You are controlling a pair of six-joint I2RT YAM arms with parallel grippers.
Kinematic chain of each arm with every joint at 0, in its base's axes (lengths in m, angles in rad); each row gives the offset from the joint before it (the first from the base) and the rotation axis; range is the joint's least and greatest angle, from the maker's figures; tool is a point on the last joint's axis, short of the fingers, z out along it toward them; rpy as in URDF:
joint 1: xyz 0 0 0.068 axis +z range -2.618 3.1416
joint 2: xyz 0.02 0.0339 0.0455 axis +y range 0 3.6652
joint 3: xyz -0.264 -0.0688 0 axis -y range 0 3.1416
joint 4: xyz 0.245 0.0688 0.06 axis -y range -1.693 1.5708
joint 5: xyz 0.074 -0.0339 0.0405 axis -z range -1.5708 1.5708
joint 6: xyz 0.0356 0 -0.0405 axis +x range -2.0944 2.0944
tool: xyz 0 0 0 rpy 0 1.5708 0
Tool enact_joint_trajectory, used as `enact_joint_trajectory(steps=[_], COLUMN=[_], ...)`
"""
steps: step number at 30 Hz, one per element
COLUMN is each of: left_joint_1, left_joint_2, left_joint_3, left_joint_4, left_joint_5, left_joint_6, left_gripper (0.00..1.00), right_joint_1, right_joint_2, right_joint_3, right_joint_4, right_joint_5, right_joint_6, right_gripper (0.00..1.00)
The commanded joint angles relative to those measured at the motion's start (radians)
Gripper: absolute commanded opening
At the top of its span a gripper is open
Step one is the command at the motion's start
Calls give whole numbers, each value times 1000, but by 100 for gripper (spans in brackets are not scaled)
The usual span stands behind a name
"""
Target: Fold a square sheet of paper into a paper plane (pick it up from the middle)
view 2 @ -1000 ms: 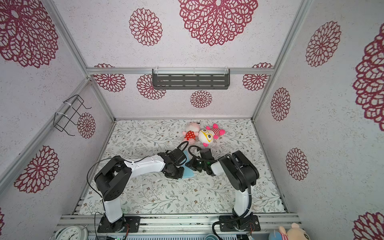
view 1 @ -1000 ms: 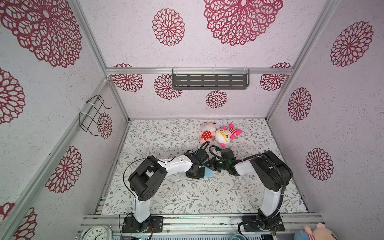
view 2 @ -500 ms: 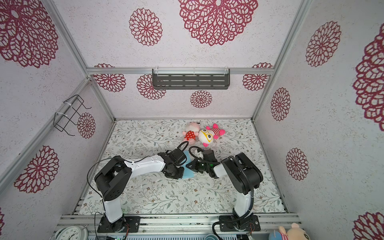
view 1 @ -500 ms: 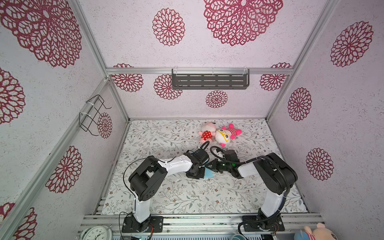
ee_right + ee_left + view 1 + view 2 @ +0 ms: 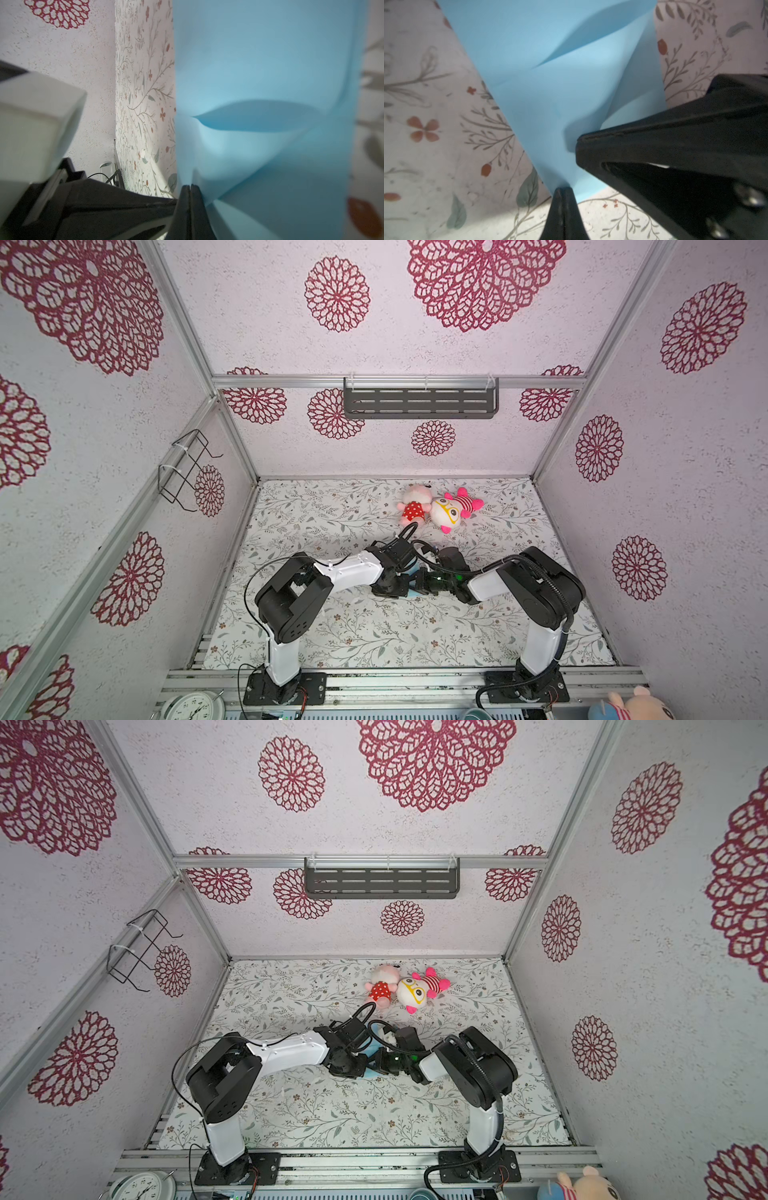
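Barely visible in both top views, the creased light-blue paper sheet (image 5: 550,93) fans ahead of the left hand (image 5: 563,190) and the right hand (image 5: 190,187), both pinching it.

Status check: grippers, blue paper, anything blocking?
Left gripper shut on blue paper. Right gripper shut on it too. Paper buckled, no plane yet. Plush toys farther back, touching.

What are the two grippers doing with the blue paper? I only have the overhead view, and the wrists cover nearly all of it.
Observer: The left wrist view shows the left gripper shut on the light-blue paper, right where it tapers to a point.
Operator: And the right one?
Observer: In the right wrist view, the right gripper is shut too, pinching the same paper at its edge.
Operator: Is the paper creased flat?
Observer: No. Both wrist views show folded layers, with one bulging open.
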Motion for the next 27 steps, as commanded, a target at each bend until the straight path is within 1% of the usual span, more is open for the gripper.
enact_joint_trajectory(steps=[1,7,11,14,17,21,27], left_joint_1=[-3,-2,-3,-2,-1,2,8], left_joint_2=[32,31,31,29,25,22,22], left_joint_3=[-47,-56,-58,-59,-58,-58,-62], left_joint_4=[-25,-23,-20,-20,-21,-16,-6], left_joint_5=[7,10,13,14,14,22,38], left_joint_6=[-10,-12,-11,-11,-13,-13,-16], left_gripper=[0,0,0,0,0,0,0], right_joint_1=[-4,-98,-153,-179,-181,-167,-77], right_joint_2=[14,23,44,31,-39,-133,-167], right_joint_3=[16,2,44,78,93,58,14], right_joint_4=[-6,-20,-75,-112,-146,-141,-137], right_joint_5=[31,66,69,63,57,32,47], right_joint_6=[-18,-60,-123,-147,-172,-183,-174], right_gripper=[0,0,0,0,0,0,0])
